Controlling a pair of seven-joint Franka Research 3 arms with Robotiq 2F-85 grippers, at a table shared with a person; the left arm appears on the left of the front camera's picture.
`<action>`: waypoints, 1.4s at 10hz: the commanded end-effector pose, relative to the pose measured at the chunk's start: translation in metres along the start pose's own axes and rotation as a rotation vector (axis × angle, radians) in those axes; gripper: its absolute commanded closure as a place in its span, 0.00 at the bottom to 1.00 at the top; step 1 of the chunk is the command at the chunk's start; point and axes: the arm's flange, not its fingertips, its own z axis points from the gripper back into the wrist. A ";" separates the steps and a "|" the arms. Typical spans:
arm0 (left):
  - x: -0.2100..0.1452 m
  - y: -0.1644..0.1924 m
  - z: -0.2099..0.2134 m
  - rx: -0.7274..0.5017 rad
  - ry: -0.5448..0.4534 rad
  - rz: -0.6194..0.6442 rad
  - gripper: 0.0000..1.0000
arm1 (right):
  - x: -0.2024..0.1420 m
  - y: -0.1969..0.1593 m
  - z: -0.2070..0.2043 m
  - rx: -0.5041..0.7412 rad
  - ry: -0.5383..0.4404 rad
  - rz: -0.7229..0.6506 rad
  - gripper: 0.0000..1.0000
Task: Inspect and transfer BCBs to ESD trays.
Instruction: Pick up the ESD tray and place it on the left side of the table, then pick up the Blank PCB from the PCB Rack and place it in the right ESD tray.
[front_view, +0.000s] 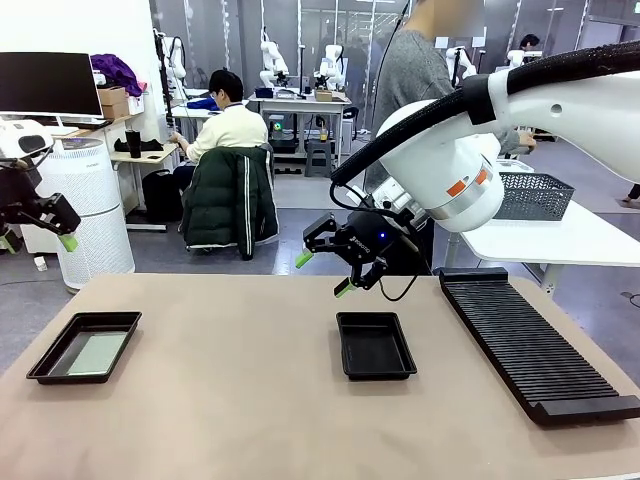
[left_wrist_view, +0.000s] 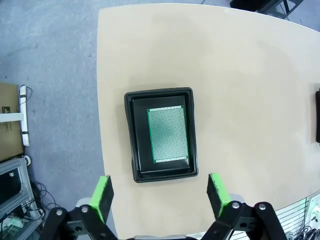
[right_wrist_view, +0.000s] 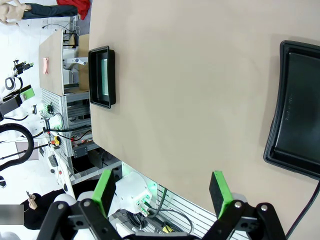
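Left gripper (left_wrist_view: 159, 192) hangs high off the table's (front_view: 230, 400) left end, jaws spread wide and gripping nothing. From its wrist camera, the green pads (left_wrist_view: 102, 192) frame bare tabletop just short of the left ESD tray (left_wrist_view: 131, 135). One BCB (left_wrist_view: 168, 134) lies flat on that tray's floor, green with a fine grid of holes. It is set toward one long side, so a strip of black floor shows along the other.

The right gripper (front_view: 323, 274) hovers tilted over the middle of the table, likewise released, with its fingers apart. It is above and just beyond the far rim of the middle ESD tray (front_view: 375, 345), which shows only its black floor. From the right wrist camera the left tray sits well apart from the middle one. A pale sliver inside it seems to be the board, though the steep angle makes this hard to confirm.

A long black ribbed rack (front_view: 530, 345) lies along the table's right side, near the middle tray but not touching it. A person (front_view: 415, 70) in grey stands at the far side behind the right arm.
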 end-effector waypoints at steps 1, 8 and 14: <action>0.007 0.004 -0.003 0.001 0.038 -0.011 0.00 | -0.001 -0.001 0.000 -0.001 0.000 -0.001 0.00; 0.002 0.000 -0.001 -0.001 0.008 -0.001 0.00 | -0.001 -0.001 0.000 -0.001 0.000 -0.001 0.00; 0.002 0.000 -0.001 -0.001 0.008 -0.001 0.00 | -0.001 -0.001 0.000 -0.001 0.000 -0.001 0.00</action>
